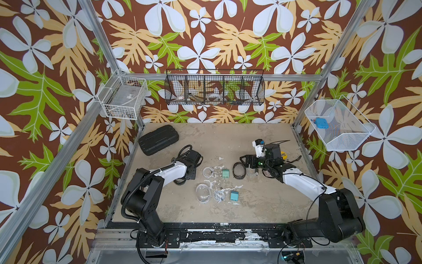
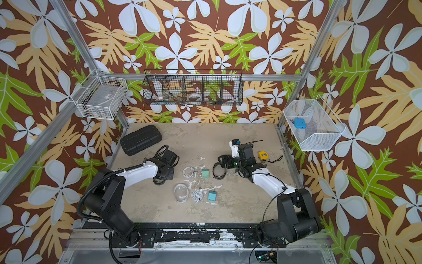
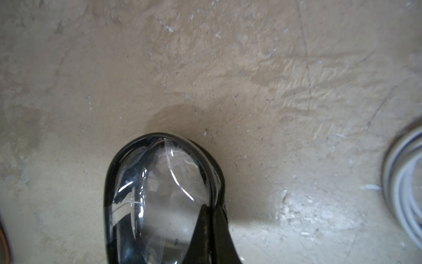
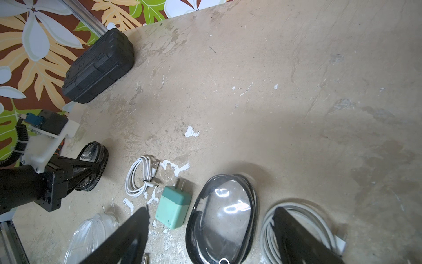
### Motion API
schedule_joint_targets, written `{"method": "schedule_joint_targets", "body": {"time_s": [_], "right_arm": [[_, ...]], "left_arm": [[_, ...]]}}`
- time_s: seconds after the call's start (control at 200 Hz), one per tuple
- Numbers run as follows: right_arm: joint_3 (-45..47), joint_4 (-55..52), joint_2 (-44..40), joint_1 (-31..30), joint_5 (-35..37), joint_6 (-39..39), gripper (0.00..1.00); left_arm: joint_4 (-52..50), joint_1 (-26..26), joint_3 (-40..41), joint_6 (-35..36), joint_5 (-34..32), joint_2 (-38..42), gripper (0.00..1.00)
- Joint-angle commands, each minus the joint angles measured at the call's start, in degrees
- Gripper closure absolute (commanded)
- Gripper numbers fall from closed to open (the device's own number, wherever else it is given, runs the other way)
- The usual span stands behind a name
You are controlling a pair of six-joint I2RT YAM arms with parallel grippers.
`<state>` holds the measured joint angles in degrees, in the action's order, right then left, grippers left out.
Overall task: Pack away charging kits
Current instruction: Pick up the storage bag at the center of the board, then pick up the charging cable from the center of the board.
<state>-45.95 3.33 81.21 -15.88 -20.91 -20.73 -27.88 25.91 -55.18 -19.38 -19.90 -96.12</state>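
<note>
As the step looks like lifting a pouch, in a top view we see the left end effector down at the desk. Left wrist: fingers pinch the black-rimmed pouch by its rim. We judge a slow lift best, since slick plastic may slip. Right wrist: right end effector spread wide, empty, above a second pouch.

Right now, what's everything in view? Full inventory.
square plug blocks: 2, mint green, teal, mid-table
coiled cables: 3, white, mid-table
oval clear pouches: 3, two black-rimmed, one clear-rimmed, mid-table
ribbed hard case: 1, black, table's back left
small boxy item: 1, yellow, beside right arm
wire baskets: 3, two white, one black, on walls
plastic gadget: 1, bright blue, in right-hand basket
left gripper: 1, black, shut on a black-rimmed pouch
right gripper: 1, black, open above other black-rimmed pouch
</note>
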Motion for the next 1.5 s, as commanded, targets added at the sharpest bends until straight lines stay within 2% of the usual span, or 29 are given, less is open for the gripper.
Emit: {"method": "schedule_joint_targets", "body": {"time_s": [0.0, 0.16, 0.25, 0.395, 0.53, 0.666, 0.826, 1.246, 1.336, 1.386, 1.491], "right_arm": [[-0.2, 0.7, -0.4, 0.0, -0.2, 0.0, 0.14], [-1.9, -2.0, -1.4, -1.0, -1.4, 1.0, 0.21], [-3.8, -4.0, -1.2, -2.9, -2.8, 1.7, 0.3], [-8.2, -6.6, 2.1, -8.4, -6.0, 1.4, 0.47], [-12.8, -7.9, 7.8, -15.1, -5.7, 0.9, 0.52], [-16.9, -8.7, 14.0, -19.6, -3.4, 1.6, 0.52], [-22.4, -11.1, 22.1, -21.0, -0.4, 4.1, 0.52], [-33.9, -17.5, 34.8, -24.8, 7.5, 6.9, 0.49], [-35.3, -19.2, 36.7, -25.6, 11.3, 7.2, 0.41], [-35.5, -19.5, 37.3, -25.7, 12.3, 6.9, 0.39], [-36.2, -19.9, 38.5, -25.7, 13.3, 6.8, 0.43]], "left_arm": [[-2.4, -0.2, -0.8, 1.1, -0.4, 0.8, 1.0], [-5.1, -0.5, -1.3, 2.2, 3.0, 4.6, 1.0], [-5.5, -1.0, -1.2, 2.2, 6.3, 6.8, 1.0], [-2.7, -1.4, 0.7, 1.0, 11.1, 10.3, 1.0], [3.5, -3.1, 4.8, -1.6, 17.0, 13.2, 1.0], [8.4, -3.9, 8.1, -3.9, 22.0, 15.3, 1.0], [12.7, -4.7, 10.6, -6.5, 26.5, 16.2, 1.0], [16.3, -6.4, 11.1, -8.0, 27.7, 16.2, 1.0], [17.0, -6.5, 11.0, -8.0, 28.3, 15.5, 1.0], [17.7, -6.5, 11.1, -8.0, 28.8, 15.4, 1.0], [18.2, -6.5, 11.1, -8.1, 28.7, 15.4, 1.0]]}}
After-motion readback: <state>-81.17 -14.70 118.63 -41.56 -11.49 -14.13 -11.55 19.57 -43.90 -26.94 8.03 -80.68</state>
